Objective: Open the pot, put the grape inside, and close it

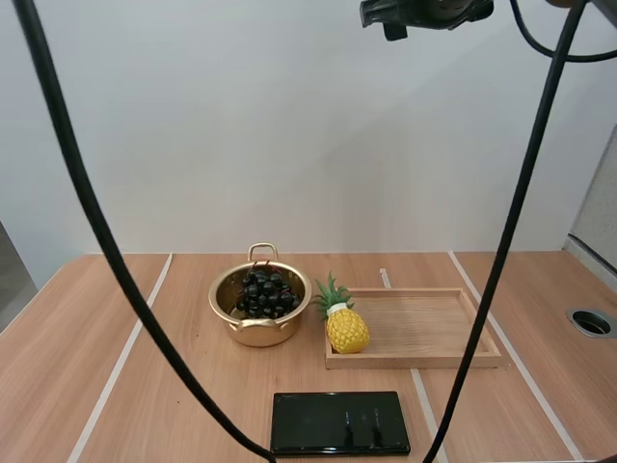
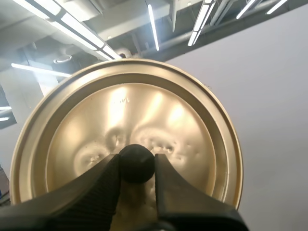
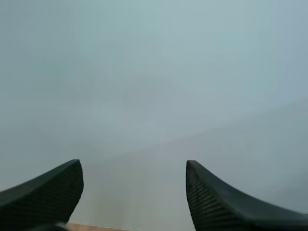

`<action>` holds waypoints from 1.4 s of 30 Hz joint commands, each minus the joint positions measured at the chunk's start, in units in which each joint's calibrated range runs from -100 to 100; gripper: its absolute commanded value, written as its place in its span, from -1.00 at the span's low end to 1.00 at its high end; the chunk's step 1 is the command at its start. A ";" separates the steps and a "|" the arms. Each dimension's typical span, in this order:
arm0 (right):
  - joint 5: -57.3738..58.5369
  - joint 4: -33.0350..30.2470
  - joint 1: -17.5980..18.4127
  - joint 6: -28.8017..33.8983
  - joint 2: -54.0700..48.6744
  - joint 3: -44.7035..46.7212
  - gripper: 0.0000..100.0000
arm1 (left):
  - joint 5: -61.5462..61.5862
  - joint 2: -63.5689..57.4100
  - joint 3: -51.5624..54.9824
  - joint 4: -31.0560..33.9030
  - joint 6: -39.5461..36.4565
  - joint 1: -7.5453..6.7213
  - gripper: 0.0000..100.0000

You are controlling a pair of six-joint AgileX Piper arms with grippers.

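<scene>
Table of pale wood is the broadest thing, well below both sets of fingers; on it lies a wooden tray and, just beside the tray, the pot, standing open. Next the lid, just beyond the tips of my left gripper, its knob side turned back toward the fingers. Smaller: a pineapple on the tray end nearest the pot, the grapes already inside the pot, and the black knob, pinched between the nearly closed left fingers. My right gripper is spread wide on nothing, facing a blank wall. Only the closing looks left, and it falls to the left arm: the lid must lie level, knob up, straight over the pot's rim; which way the pot lies from those fingers I cannot tell
</scene>
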 commanded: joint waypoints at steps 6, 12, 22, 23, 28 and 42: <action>6.36 -0.49 -1.20 3.59 -6.56 -0.60 0.13 | 4.44 4.92 0.27 0.67 -0.54 0.10 -1.00; 15.22 -0.97 -1.20 4.33 -9.62 -0.60 -1.00 | 4.44 9.63 0.27 -2.97 -1.65 0.10 -1.00; 21.40 -3.40 -1.20 5.00 -14.87 -0.60 -1.00 | 4.44 11.99 11.19 -8.23 -2.48 0.10 -1.00; 21.37 -3.39 -1.20 5.00 -15.16 -0.60 -1.00 | 4.44 11.99 13.15 -8.84 -2.36 0.10 -1.00; 21.93 -3.39 -1.20 5.00 -17.50 -0.60 -1.00 | 4.44 11.99 22.88 -10.45 -2.36 0.10 -1.00; 25.36 -3.39 -1.20 5.00 -18.77 -0.47 -1.00 | 2.60 11.99 47.76 -16.35 1.65 0.10 -1.00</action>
